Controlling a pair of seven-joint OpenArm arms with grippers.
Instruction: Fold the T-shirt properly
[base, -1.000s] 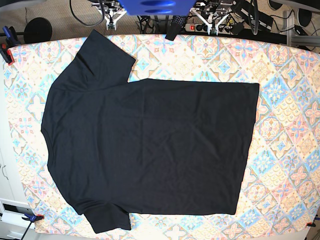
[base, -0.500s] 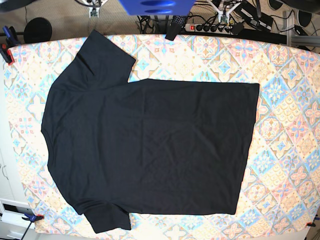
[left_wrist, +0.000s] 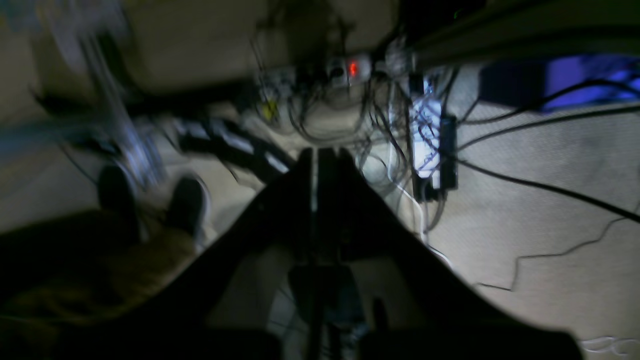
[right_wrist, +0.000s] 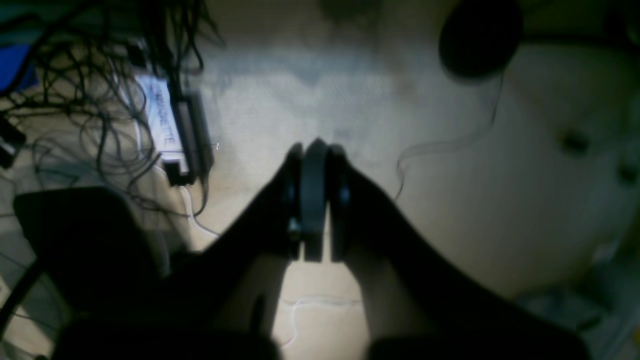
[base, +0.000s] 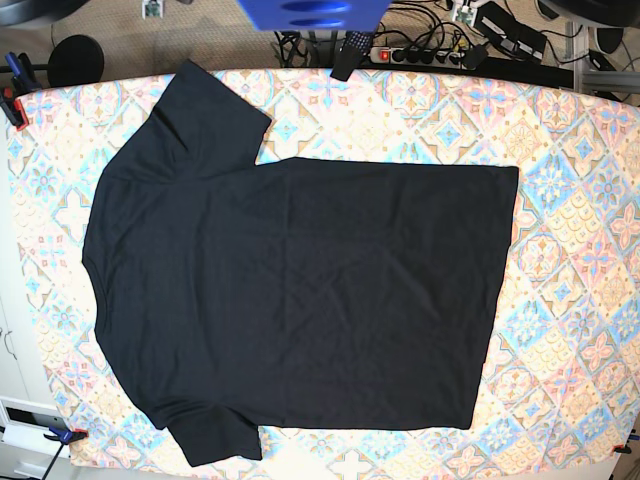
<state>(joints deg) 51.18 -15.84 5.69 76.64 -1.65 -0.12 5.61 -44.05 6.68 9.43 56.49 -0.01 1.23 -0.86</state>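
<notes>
Fabric of the T-shirt (base: 300, 300) is seen spread flat on the patterned counter (base: 580, 250) in the base view, collar at 9 o'clock, hem at 3 o'clock. From the left wrist, the left gripper (left_wrist: 320, 165) is shown pressed together over floor cables (left_wrist: 400, 125). From the right wrist, the right gripper (right_wrist: 314, 160) is likewise shown closed, empty, pointed at bare floor (right_wrist: 450, 200).

The T-shirt (base: 300, 290) lies flat on the table (base: 580, 250) and covers most of its middle. The collar end is toward the left of the base view, the hem toward the right. One sleeve reaches to the far edge, the other to the near edge. Behind the table, a power strip (base: 415, 52) lies on the floor among cables.
</notes>
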